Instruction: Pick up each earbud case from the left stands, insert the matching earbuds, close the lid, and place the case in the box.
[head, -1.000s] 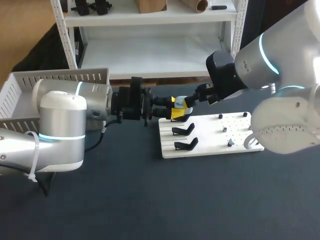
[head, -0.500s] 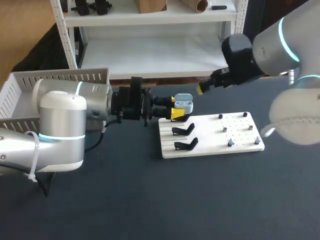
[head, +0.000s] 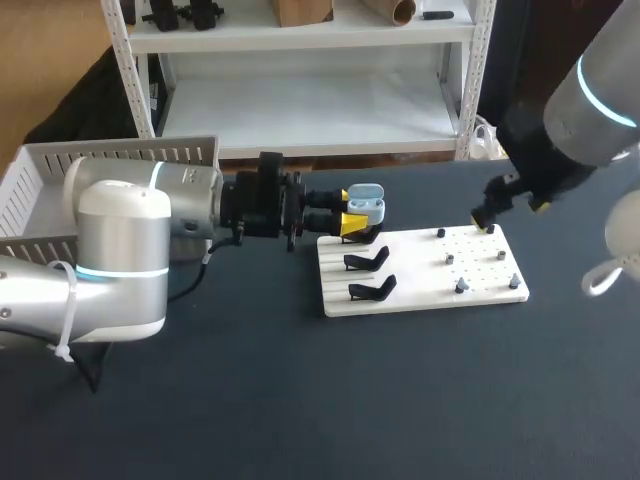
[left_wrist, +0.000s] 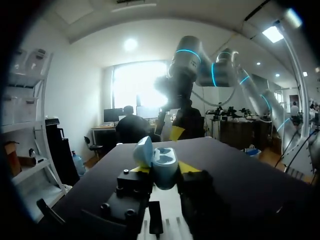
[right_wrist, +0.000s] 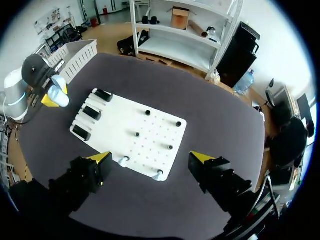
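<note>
My left gripper (head: 350, 214) is shut on a light blue earbud case (head: 366, 204), held level above the far left corner of the white board (head: 415, 272). The case's lid stands open (left_wrist: 143, 151), and the yellow tips press its body (left_wrist: 162, 167) from both sides. My right gripper (head: 508, 213) hangs open and empty over the board's far right corner, well apart from the case. From the right wrist view the gripper (right_wrist: 151, 159) looks down on the board (right_wrist: 125, 125). Two small pale earbuds (right_wrist: 121, 161) (right_wrist: 158, 175) stand on its near edge.
Three black stands (right_wrist: 91, 112) sit along the board's left end, all of them visible in the head view (head: 367, 260). Several dark pegs (right_wrist: 147, 113) dot the board's right half. A grey slatted box (head: 60, 180) stands at the table's far left, behind my left arm.
My right gripper has drawn away from the case, swinging right and outward to the board's far right corner. The left gripper has kept still with the open case.
</note>
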